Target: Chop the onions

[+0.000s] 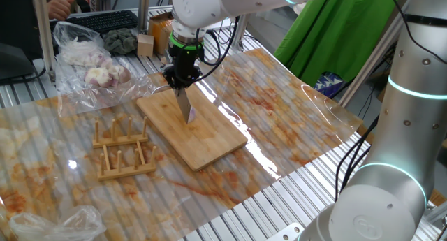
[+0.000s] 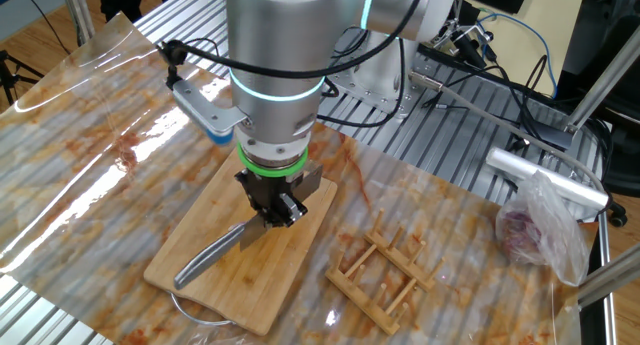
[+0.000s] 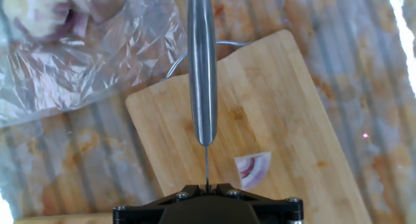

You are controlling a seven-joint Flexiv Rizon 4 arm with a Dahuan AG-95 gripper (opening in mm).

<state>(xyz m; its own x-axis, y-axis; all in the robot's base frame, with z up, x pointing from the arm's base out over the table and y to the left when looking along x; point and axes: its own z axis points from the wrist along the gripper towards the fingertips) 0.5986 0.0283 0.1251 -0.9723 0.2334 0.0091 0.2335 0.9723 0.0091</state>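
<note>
Onion chunk (image 3: 252, 169) on board (image 3: 286, 100) | end effector (image 2: 273, 211) clamped on knife (image 3: 202, 68)

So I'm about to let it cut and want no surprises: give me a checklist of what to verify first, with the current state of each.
1. Claw shut on the knife: ok.
2. Onion piece lies on the cutting board: ok.
3. Blade lined up over the onion piece: not ok, it sits beside the blade in the hand view.
4. Wooden rack off the board: ok.
5. Bag of onions away from the board: ok.
6. Blade touching the board: cannot tell.
</note>
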